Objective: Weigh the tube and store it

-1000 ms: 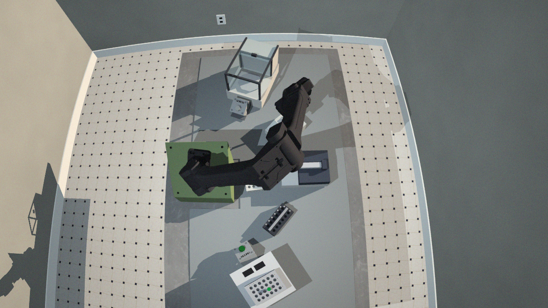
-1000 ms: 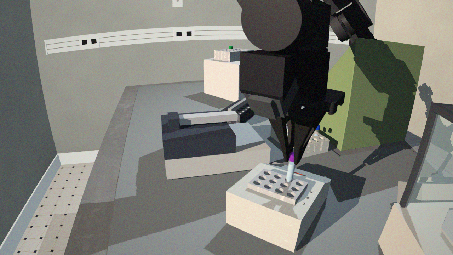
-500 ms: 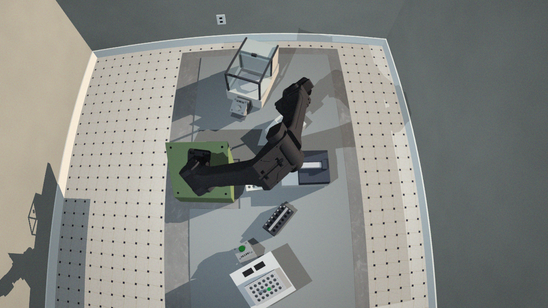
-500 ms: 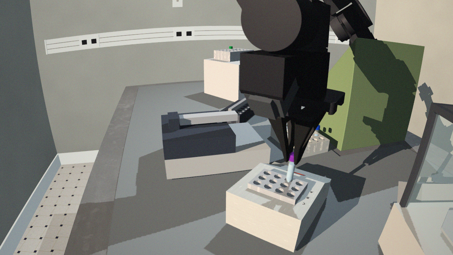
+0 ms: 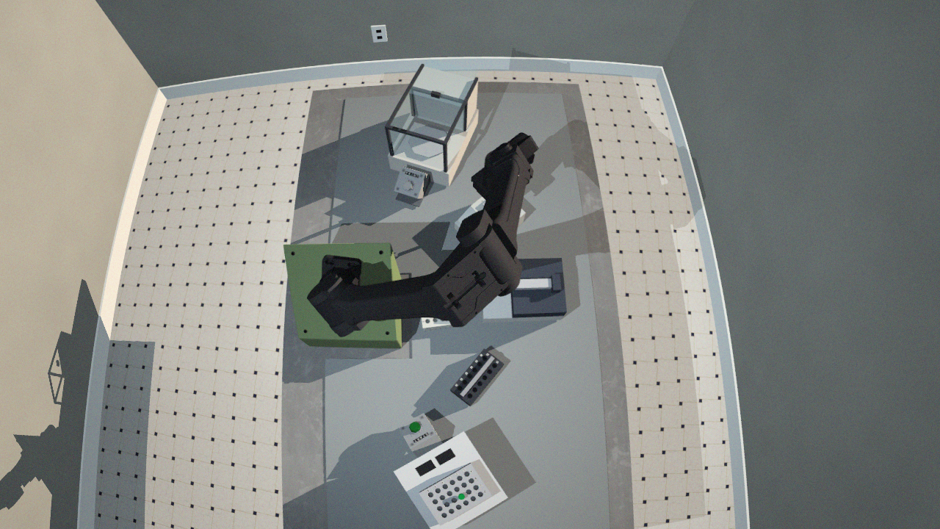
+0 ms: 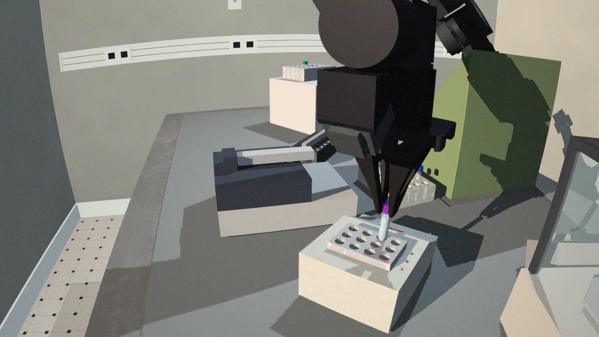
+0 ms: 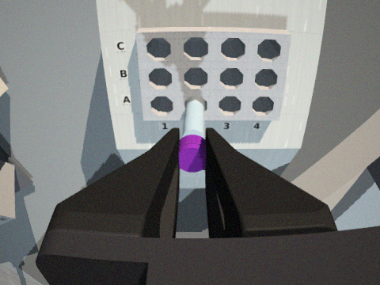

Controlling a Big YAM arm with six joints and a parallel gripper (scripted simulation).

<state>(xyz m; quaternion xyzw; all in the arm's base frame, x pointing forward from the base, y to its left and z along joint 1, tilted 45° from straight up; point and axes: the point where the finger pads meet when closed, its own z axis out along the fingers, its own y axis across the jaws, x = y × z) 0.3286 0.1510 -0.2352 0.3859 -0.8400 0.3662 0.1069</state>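
My gripper (image 6: 386, 212) (image 7: 192, 140) is shut on the violet cap of tube A (image 6: 383, 228) (image 7: 195, 119). The tube is upright over bore A2 of the dry block (image 6: 347, 272) (image 7: 309, 24), its lower end at the bore's mouth; how far it is in is hard to tell. Most of its pale body stands above the block. The other bores are empty. The balance (image 5: 420, 161) (image 6: 519, 301) stands to the block's left; its door pane (image 5: 453, 80) is slid back, open. The arm hides most of the block in the top view. The PRINT key cannot be made out.
The tube rack (image 6: 419, 194) holds a blue-capped tube (image 6: 420, 168) near the green arm base (image 5: 348, 335). The spectrophotometer (image 5: 538, 306) (image 6: 263, 194) stands right of the block. Farther right are the magnet block (image 5: 476, 376) and the mixer (image 5: 406, 480) (image 6: 293, 104).
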